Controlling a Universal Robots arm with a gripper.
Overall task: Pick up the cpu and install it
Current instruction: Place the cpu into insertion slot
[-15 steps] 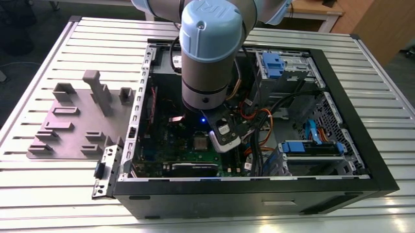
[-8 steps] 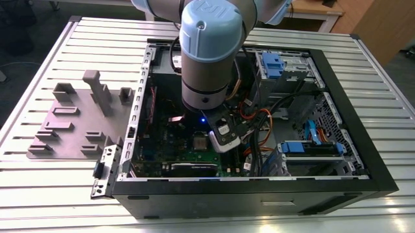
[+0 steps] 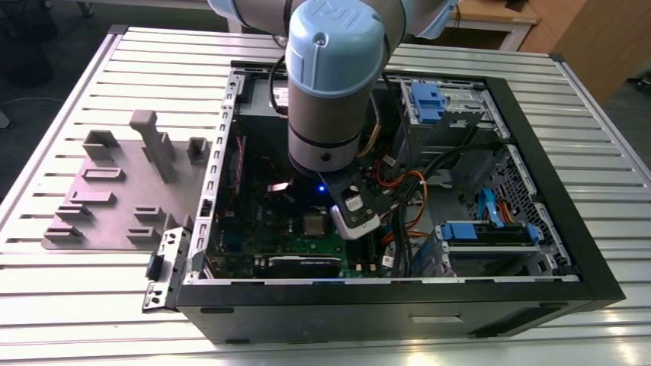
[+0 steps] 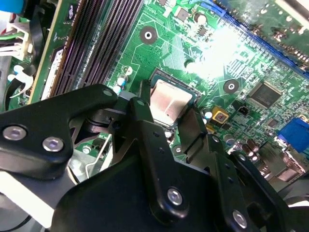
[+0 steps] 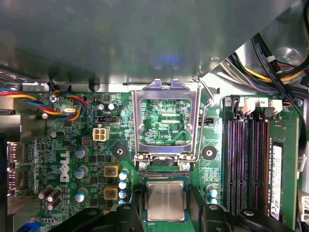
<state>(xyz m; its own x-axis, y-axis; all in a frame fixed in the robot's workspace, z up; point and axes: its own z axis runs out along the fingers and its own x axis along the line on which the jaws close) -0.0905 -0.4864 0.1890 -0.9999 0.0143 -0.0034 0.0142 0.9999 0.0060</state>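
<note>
The gripper (image 4: 170, 112) has its two black fingers (image 4: 141, 110) one on each side of the cpu (image 4: 168, 102), closing in on its edges. The cpu sits low in its square spot on the green board (image 4: 159, 43). The first wrist view shows the shiny cpu (image 5: 165, 200) from straight above, and past it the silver frame (image 5: 167, 90), flipped open. Long dark memory slots (image 5: 246, 164) lie beside them. The exterior view shows the big picture: the arm (image 3: 331, 76) reaches down into the open computer case (image 3: 407, 313) on the metal table (image 3: 102, 305).
</note>
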